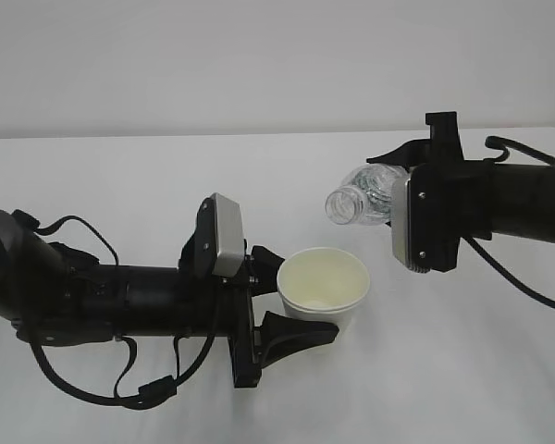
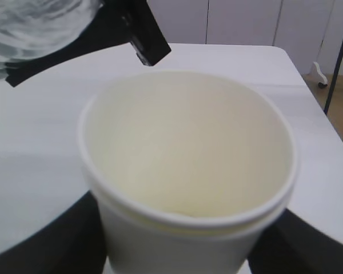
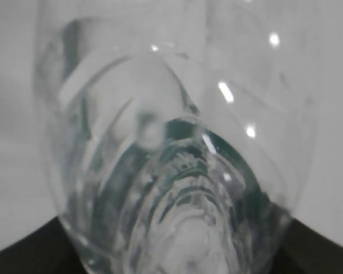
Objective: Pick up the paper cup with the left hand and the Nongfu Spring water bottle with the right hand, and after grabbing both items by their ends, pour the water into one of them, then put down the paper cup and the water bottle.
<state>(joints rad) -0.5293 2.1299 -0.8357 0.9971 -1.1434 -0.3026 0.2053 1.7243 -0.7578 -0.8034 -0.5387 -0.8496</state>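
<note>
My left gripper point(image 1: 305, 298) is shut on the white paper cup point(image 1: 322, 282), which stands upright just above the table with its cream inside showing. In the left wrist view the cup point(image 2: 188, 171) fills the frame between the black fingers point(image 2: 46, 240). My right gripper point(image 1: 393, 190) is shut on the base end of the clear Nongfu Spring water bottle point(image 1: 361, 196), which lies almost level. Its open neck points left, above and just right of the cup's rim. The bottle point(image 3: 171, 171) fills the right wrist view. No water shows between neck and cup.
The white table point(image 1: 462, 370) runs under both arms, and its back edge meets a pale wall. The left arm's cables point(image 1: 120, 393) loop low over the table at the front left. The table's right edge and a floor strip point(image 2: 337, 108) show in the left wrist view.
</note>
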